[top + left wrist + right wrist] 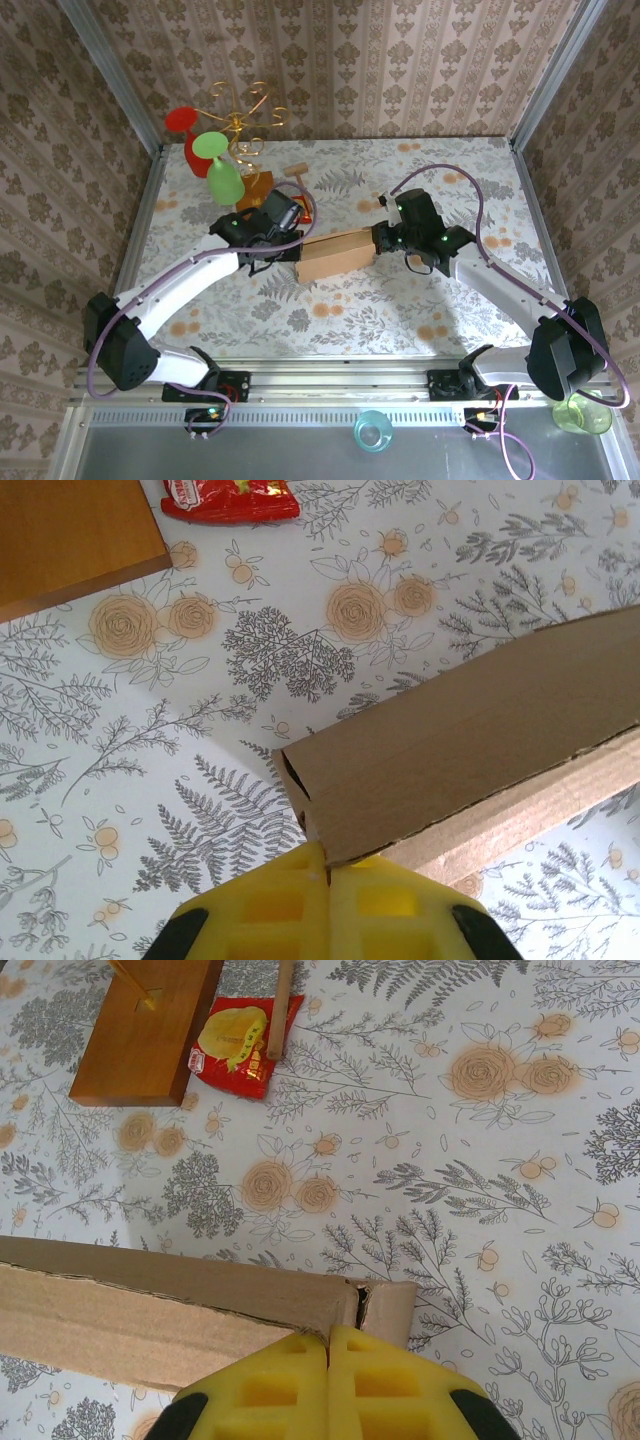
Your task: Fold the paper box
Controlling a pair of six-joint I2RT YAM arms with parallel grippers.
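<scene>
Two ends, two grippers! The paper box lies in the middle of the table. The left gripper is squeezed fully closed right at the box's left-end corner, and the right gripper is pressed closed against its right-end edge. Whether either pair actually nips cardboard, can't tell.

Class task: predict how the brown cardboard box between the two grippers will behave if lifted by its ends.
Probably light: the paper box is hollow, thin corrugated board. Likely stiff lengthwise, as folded walls brace it, though the gaping corner suggests flaps could spring open. The left gripper and right gripper pinch only thin edges, so it might twist.
</scene>
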